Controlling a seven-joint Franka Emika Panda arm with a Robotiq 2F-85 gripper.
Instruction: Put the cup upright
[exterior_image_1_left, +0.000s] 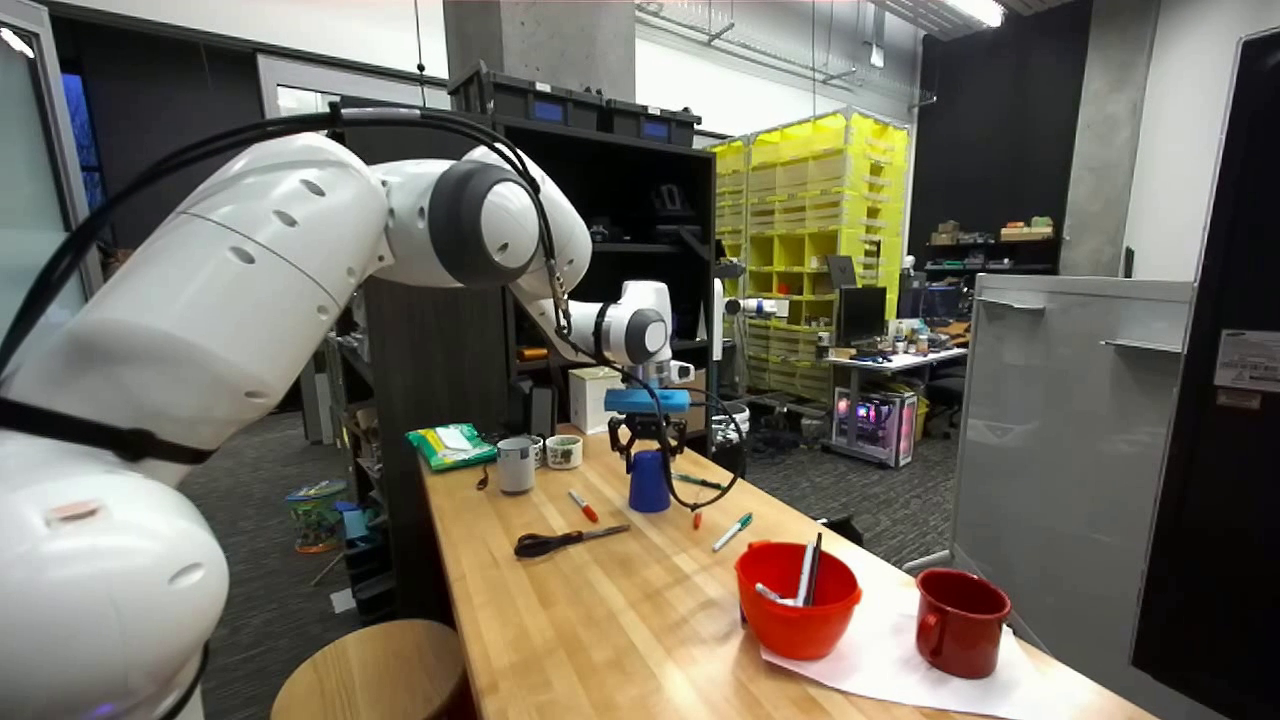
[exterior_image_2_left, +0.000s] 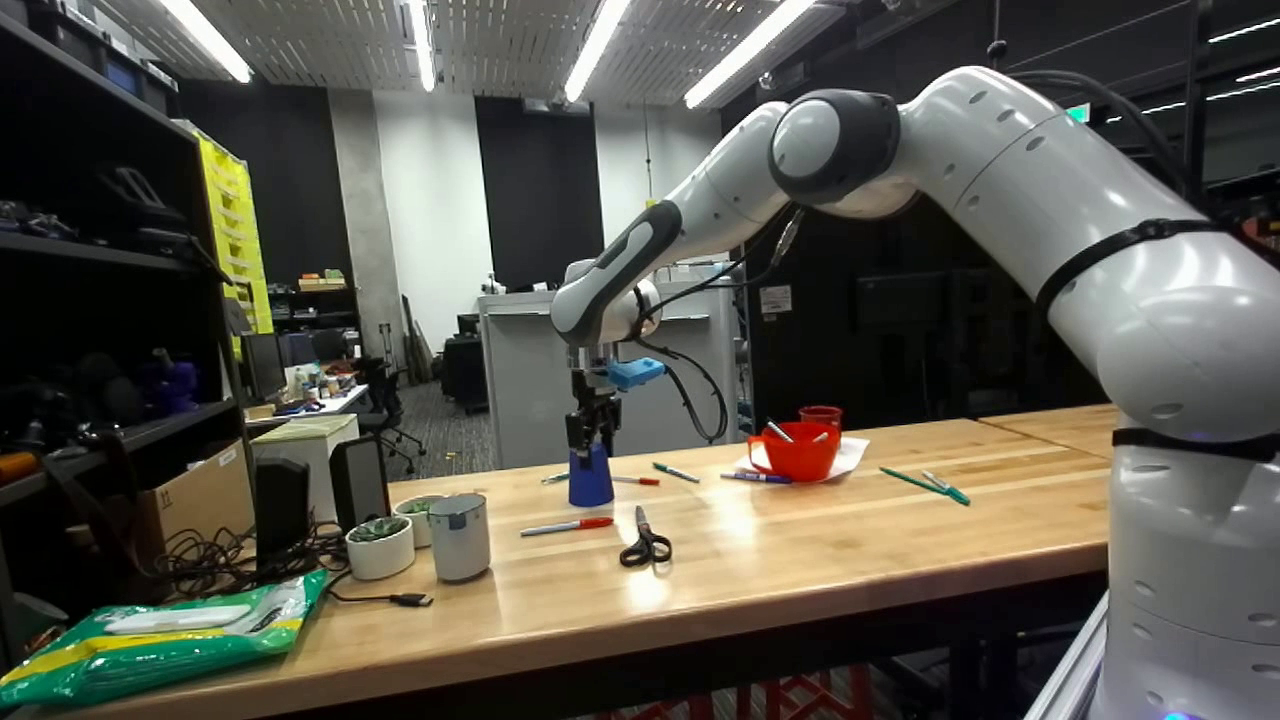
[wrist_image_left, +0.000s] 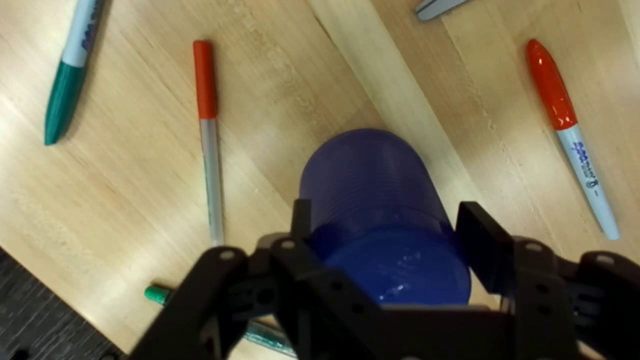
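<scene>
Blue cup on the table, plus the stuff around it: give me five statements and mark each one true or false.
1. The gripper straddles the blue cup. True.
2. The blue cup stands upright. False: it is upside down, closed end up.
3. The scissors lie on the table. True.
4. The dark red mug stands on white paper. True.
5. The gripper is holding the dark red mug. False: the two are well apart.

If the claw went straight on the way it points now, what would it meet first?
Probably the blue cup, standing upside down beneath the claw with its closed base between the fingers; whether they touch it is unclear.
</scene>
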